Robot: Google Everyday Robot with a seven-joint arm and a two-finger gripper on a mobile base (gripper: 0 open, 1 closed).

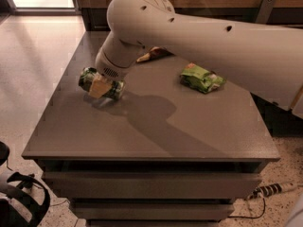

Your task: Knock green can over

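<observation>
The green can (87,77) lies on its side on the left part of the grey table (156,136), its ends pointing left and right. My gripper (99,85) is down at the can and covers its middle, at the end of the big white arm (199,37) that reaches in from the right. A pale yellow part of the gripper shows in front of the can.
A crinkled bright green snack bag (202,78) lies at the right rear of the table. A brown and yellow item (150,55) lies behind the arm near the back edge. Drawers sit under the tabletop. A cable (270,190) lies on the floor at the right.
</observation>
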